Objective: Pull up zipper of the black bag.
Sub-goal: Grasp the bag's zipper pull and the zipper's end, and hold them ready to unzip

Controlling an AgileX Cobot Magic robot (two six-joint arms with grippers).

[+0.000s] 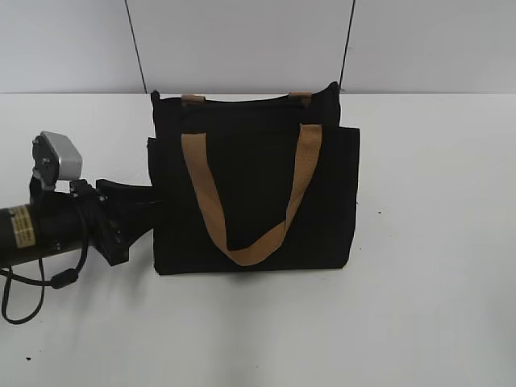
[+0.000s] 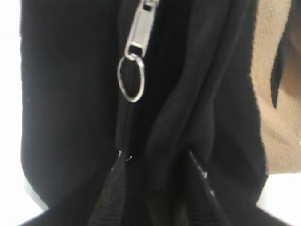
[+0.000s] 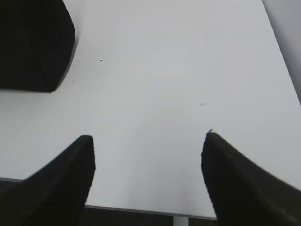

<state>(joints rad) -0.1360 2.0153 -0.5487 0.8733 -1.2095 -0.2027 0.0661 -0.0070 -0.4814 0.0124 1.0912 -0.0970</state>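
The black bag (image 1: 242, 177) stands upright mid-table with a tan strap handle (image 1: 242, 250) hanging down its front. My left gripper (image 1: 147, 203) is at the bag's left end. In the left wrist view the silver zipper (image 2: 138, 35) with its ring hangs on the black zip line just beyond my fingertips. My left gripper (image 2: 156, 154) is partly closed, with a thick fold of the bag (image 2: 61, 94) between its jaws. My right gripper (image 3: 148, 141) is open and empty over bare table. It is out of the exterior view. A corner of the bag (image 3: 33, 47) shows at its upper left.
The white table (image 1: 435, 282) extends on all sides of the bag. Its edge (image 3: 141, 208) lies just below my right fingertips. A grey wall with two thin black cables (image 1: 135, 48) stands behind. A tan strap (image 2: 273, 94) runs along the right of the left wrist view.
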